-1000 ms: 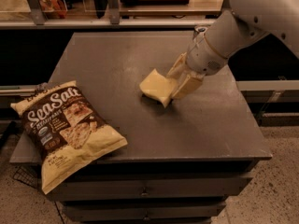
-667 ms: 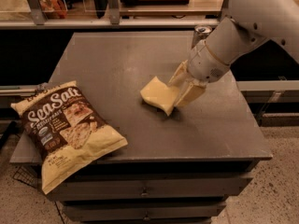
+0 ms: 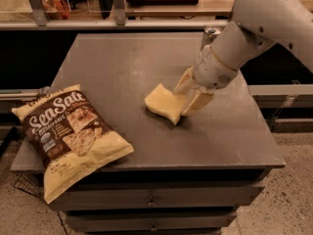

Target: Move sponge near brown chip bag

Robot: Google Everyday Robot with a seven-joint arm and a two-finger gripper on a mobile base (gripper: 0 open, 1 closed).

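The pale yellow sponge (image 3: 163,103) is at the middle of the dark table (image 3: 122,62), tilted, with its right end between the pale fingers. My gripper (image 3: 188,98) comes in from the upper right on a white arm and is opening at the sponge's right side. The brown chip bag (image 3: 68,133) with "Sea Salt" lettering lies at the table's front left corner, hanging over the edge, well to the left of the sponge.
A small metal can (image 3: 210,35) stands at the back right of the table, behind the arm. Drawers (image 3: 151,199) sit under the tabletop. A counter with shelving (image 3: 122,4) runs behind the table.
The gripper and the sponge have moved slightly toward the front, and the sponge tilts more. The chip bag has not moved.
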